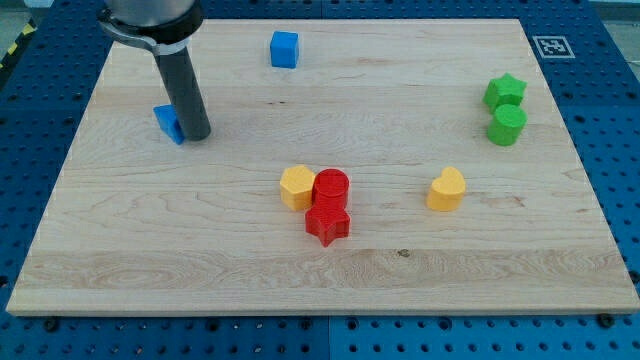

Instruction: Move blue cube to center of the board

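The tip (pixel 196 135) of the gripperless rod, which is grasping nothing, is being pressed against a partly hidden blue block (pixel 168 122) on its view-left. The blue cube (pixel 285 49) is lying apart, up and to the view's right. It should be approached from above, then pushed downward, stopping short of the yellow block (pixel 297 186), red cylinder (pixel 331 186) and red star (pixel 327 221) crowding the board (pixel 150 250) centre.

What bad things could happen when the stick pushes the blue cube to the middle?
1. There are two blue blocks. My tip touches the partly hidden blue block at the view's left, not the blue cube near the top, so I might push the wrong one.
2. The middle is crowded: the yellow block, red cylinder and red star sit there, and the cube could bump them.
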Controlling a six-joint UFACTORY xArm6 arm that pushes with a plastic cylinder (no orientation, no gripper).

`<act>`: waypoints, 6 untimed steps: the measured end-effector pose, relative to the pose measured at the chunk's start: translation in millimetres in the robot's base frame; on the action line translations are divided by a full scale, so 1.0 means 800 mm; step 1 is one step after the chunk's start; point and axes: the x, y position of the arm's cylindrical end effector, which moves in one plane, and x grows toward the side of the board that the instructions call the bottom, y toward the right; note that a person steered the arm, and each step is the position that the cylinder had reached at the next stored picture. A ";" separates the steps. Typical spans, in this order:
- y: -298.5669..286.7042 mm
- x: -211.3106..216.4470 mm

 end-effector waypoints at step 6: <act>0.161 -0.061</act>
